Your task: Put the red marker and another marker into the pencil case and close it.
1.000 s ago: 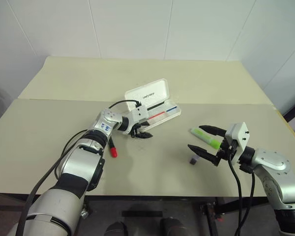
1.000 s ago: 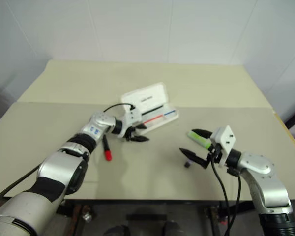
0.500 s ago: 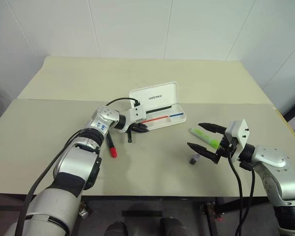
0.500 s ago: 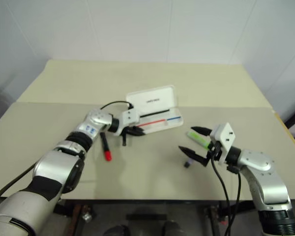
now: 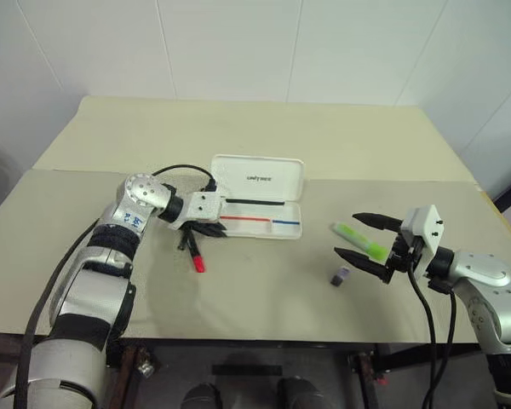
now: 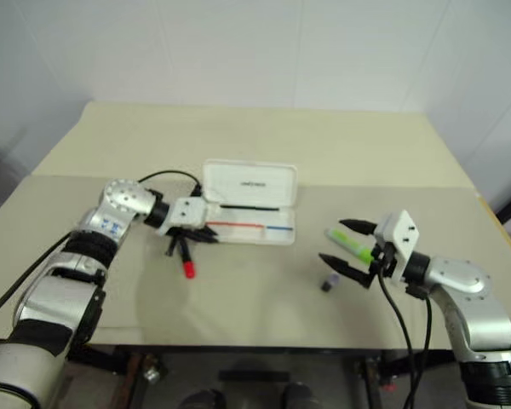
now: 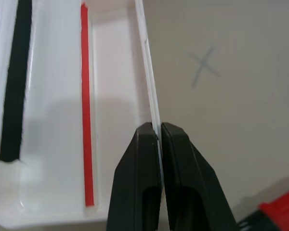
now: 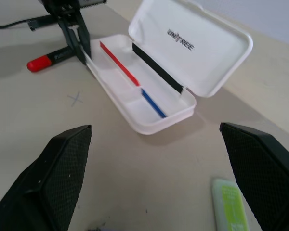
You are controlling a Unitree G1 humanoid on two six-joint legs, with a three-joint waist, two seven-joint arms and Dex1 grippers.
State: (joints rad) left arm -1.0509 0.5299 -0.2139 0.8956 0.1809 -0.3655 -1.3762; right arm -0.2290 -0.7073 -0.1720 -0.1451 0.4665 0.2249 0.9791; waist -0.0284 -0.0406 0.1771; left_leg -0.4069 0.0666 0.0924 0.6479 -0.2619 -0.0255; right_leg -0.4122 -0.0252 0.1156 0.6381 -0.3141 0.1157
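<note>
White panelled wall [image 5: 238, 47] across top of frame. Beige table [image 5: 264, 290] fills middle, seam line running left to right across it. Dark floor [image 5: 255, 388] along bottom edge, under table front. Light even.

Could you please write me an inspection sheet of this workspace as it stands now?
Surface: beige table, a seam across it, a pencilled cross near the case.
Job's things: case open, lid up, tray holding neither marker; red marker on the table beside the case's left end; green marker on the table to the right.
Clutter: small dark stub near the green marker.
Grippers: left gripper shut on the case's front wall; right gripper open, hovering around the green marker.
Cables: black cable along the left wrist, another hanging from the right.
Surroundings: white walls.
</note>
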